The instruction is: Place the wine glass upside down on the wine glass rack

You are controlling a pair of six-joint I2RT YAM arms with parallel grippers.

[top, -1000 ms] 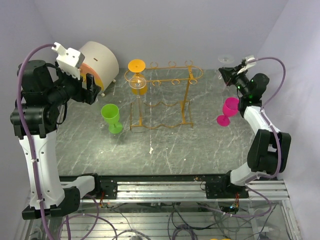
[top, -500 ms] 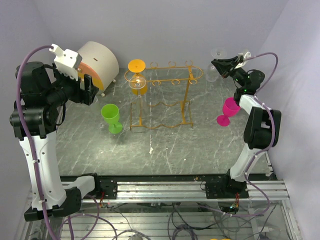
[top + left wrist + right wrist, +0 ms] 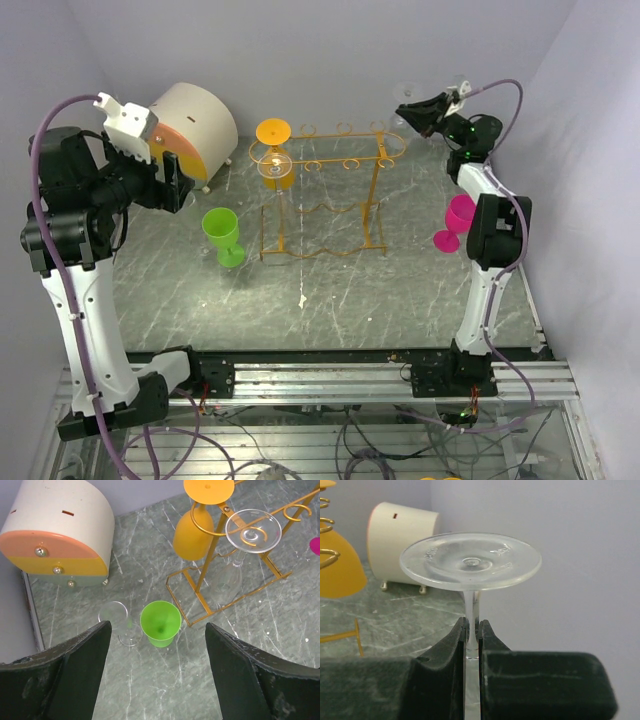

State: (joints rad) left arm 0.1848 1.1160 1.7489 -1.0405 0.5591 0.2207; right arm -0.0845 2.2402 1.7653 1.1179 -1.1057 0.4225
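Observation:
The orange-gold wire wine glass rack (image 3: 340, 157) stands at the back middle of the table; it also shows in the left wrist view (image 3: 202, 577). An orange glass (image 3: 273, 131) and a clear glass (image 3: 276, 165) hang upside down at its left end. My right gripper (image 3: 412, 113) is shut on the stem of a clear wine glass (image 3: 470, 562), foot up, held high just right of the rack's right end. Its fingers (image 3: 455, 640) pinch the stem. My left gripper (image 3: 178, 175) is open and empty above a green glass (image 3: 160, 623).
A pink glass (image 3: 458, 218) stands upright at the right. The green glass (image 3: 222, 232) stands left of the rack, with a clear glass (image 3: 114, 617) beside it. A cream rounded box with orange and yellow front (image 3: 195, 125) sits at the back left.
My right arm has swung left and up with the clear wine glass, from the back right corner to the rack's right end. The left arm has barely shifted.

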